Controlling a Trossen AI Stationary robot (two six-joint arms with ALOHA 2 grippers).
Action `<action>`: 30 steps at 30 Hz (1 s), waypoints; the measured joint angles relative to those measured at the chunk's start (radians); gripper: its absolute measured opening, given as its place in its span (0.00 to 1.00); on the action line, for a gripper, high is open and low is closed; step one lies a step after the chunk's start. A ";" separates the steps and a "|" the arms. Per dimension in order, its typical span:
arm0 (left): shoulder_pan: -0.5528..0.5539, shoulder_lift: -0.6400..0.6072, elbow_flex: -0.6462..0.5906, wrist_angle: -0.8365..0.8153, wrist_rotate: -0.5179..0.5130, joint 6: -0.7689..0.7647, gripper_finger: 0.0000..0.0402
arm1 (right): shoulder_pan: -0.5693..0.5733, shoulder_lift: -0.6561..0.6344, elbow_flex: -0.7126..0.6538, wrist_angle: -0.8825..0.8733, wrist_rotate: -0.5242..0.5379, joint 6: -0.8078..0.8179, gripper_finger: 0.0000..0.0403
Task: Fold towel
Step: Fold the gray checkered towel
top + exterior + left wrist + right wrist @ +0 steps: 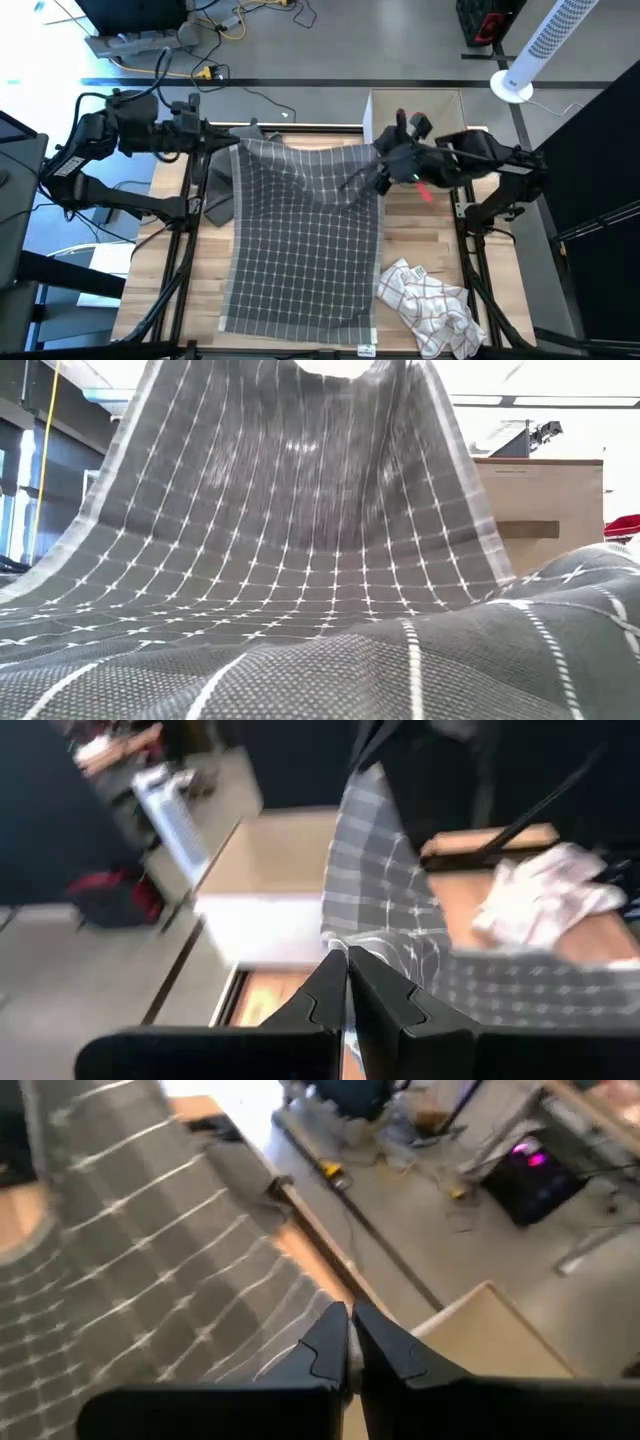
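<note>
At the table's far edge, your left gripper (232,145) and right gripper (383,160) pinch the grey towel's (300,250) far corners, lifted; no fold laid yet.

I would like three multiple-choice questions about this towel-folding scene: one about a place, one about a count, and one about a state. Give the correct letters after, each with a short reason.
1. Where does the white checked cloth lie on the table?
A. under the left arm
B. at the near right corner, beside the grey towel
C. inside the box

2. How many cloths show in the high view?
A. one
B. three
C. four

3. In what state is the grey towel?
A. folded in a neat square
B. rolled up
C. its far edge lifted by both grippers, the rest lying on the table

Answers:
1 B: it sits crumpled to the right of the towel's near end.
2 B: only the grey towel, the white cloth and a dark grey cloth appear.
3 C: the left gripper and right gripper are shut on its far corners, and the low view shows it rising.
</note>
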 joint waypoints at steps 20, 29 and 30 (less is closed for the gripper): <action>0.126 -0.263 -0.475 0.078 -0.134 -0.159 0.00 | -0.265 -0.389 -0.896 0.839 -0.407 -0.175 0.00; 0.317 -0.221 -0.568 0.307 -0.111 -0.016 0.00 | -0.263 -0.462 -0.963 1.119 -0.355 -0.303 0.00; 0.347 -0.211 -0.581 0.311 -0.060 -0.016 0.00 | -0.263 -0.464 -0.963 1.112 -0.355 -0.292 0.00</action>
